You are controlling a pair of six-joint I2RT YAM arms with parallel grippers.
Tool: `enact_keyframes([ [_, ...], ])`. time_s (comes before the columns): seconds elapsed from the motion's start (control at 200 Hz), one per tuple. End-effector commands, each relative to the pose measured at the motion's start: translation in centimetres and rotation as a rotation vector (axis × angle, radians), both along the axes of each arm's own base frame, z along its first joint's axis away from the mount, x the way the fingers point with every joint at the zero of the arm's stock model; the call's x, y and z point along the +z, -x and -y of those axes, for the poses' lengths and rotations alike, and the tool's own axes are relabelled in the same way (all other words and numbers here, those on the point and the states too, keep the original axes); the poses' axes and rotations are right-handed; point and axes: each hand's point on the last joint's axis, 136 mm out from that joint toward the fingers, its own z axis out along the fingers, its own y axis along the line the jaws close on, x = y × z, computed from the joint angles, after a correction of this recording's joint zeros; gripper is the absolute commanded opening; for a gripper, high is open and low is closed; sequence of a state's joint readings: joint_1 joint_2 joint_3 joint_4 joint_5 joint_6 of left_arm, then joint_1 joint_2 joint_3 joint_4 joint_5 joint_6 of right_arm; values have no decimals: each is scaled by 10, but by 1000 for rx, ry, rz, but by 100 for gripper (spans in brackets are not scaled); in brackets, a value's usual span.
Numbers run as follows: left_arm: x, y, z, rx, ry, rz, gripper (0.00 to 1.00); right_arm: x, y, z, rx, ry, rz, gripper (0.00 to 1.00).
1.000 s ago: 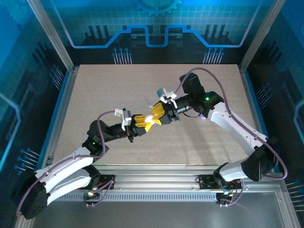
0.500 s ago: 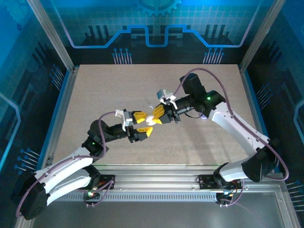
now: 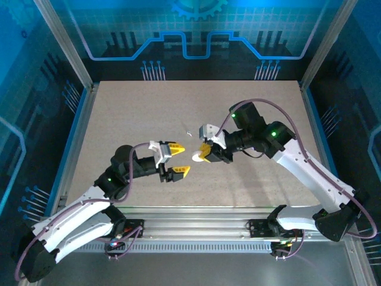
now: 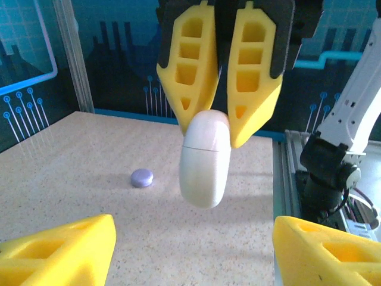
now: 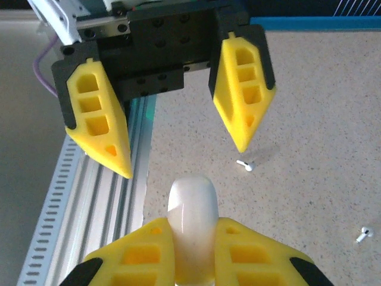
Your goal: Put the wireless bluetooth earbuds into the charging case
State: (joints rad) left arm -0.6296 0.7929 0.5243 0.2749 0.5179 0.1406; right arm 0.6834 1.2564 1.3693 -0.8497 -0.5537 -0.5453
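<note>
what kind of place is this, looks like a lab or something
Most likely a robot test cell in a lab: a speckled table boxed in by a metal frame and blue printed panels, with a left arm and a right arm bolted to a rail at its near edge.

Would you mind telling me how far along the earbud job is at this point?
Done: the case is off the table, pinched by the right gripper. In hand: the left gripper is open, facing it. Left: both earbuds lie on the table and the case looks shut, so neither is in.
</note>
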Motion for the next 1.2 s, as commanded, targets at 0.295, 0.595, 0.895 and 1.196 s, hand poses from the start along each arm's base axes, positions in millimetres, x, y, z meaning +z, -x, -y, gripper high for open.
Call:
enact_keyframes([
  [0.295,-5,10,8,-96,-75,24,64,0,17,-17,106,93,101,11],
  [0.595,-1,19,11,-142,-58,44,56,-13,20,-27,163,138,71,11],
  [0.895,-4,21,12,-149,-59,45,47,-8,22,-31,183,112,72,11],
  [1.196,-5,17,13,-135,-55,35,46,-6,27,-34,209,85,59,11],
])
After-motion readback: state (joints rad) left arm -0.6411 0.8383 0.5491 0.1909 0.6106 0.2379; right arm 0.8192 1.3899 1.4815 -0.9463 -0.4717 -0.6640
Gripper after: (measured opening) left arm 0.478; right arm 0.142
